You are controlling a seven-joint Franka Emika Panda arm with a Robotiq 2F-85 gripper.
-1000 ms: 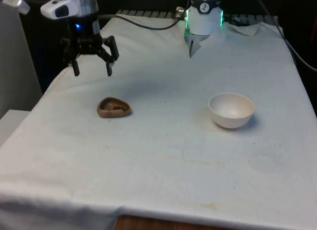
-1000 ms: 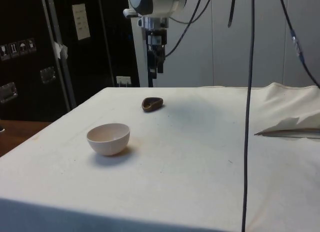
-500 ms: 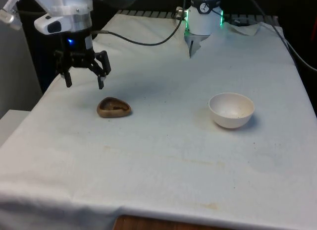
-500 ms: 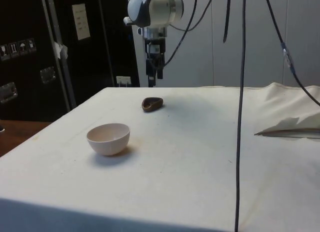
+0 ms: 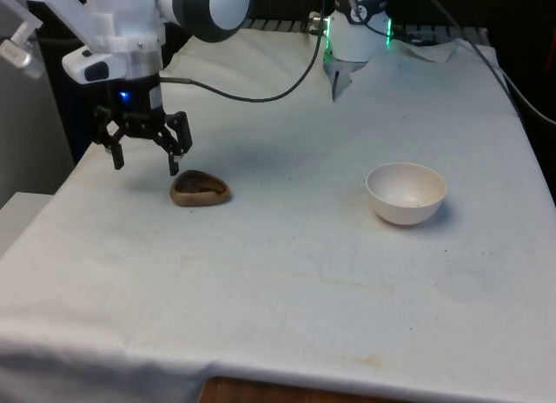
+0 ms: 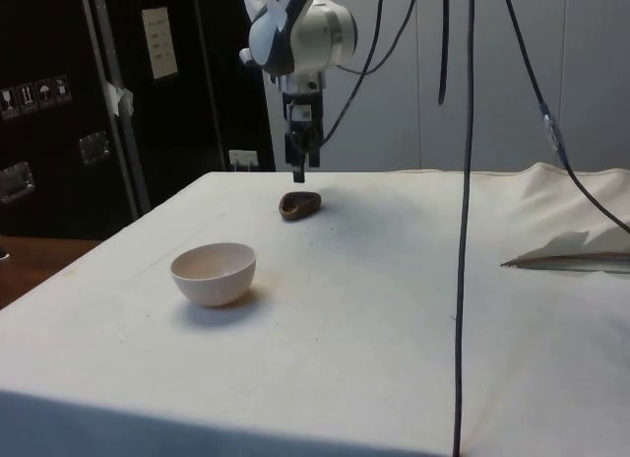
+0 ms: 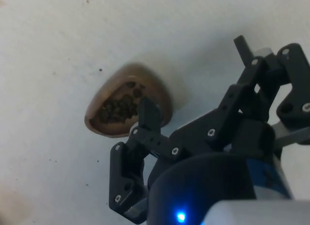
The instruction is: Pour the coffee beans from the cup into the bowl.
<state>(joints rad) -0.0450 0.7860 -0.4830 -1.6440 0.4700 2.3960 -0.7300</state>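
You are looking at a table under a white cloth. The cup (image 5: 199,188), a small brown vessel with a lopsided, rounded rim, is sitting on the cloth toward the front view's left, holding dark coffee beans (image 7: 118,106) in its hollow. The bowl (image 5: 406,193), white and round, is standing well apart from it toward the front view's right, and seems to be holding nothing.

The gripper (image 5: 144,163) is hanging just above the cloth with its fingers spread wide apart and gripping nothing. One fingertip (image 5: 174,169) is sitting just beside the cup's near rim; the other is hovering off to the front view's left, so the cup is not yet lying between them.

The cup is probably light and rigid, perhaps glazed or polished, so it may be slipping under a weak grip. Its low, uneven shape is leaving little wall to hold; you are likely best taking it across its narrower sides, low on the rim, and keeping it level, since the loose beans are ready to spill at any tilt.
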